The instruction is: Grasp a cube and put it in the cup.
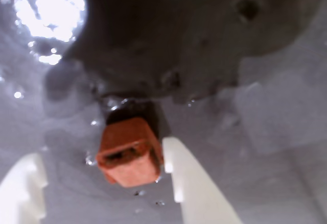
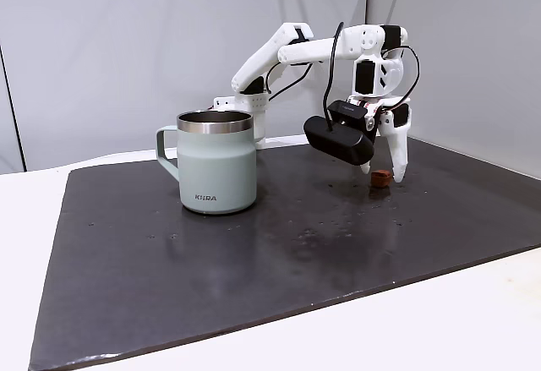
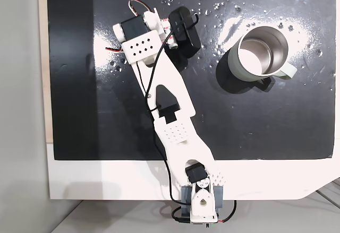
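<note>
In the wrist view the rust-red cube lies on the dark mat between my two white fingers. It sits right against the right-hand finger, with a wide gap to the left one. My gripper is open and low around it. In a fixed view the cube rests on the mat at the right, and the gripper points down over it. The sage-green mug stands upright well to the left, handle facing left. From above, the mug is empty and my wrist hides the cube.
The dark mat covers most of the white table and carries small water droplets. The black wrist camera hangs beside the gripper. A grey wall stands close behind the arm.
</note>
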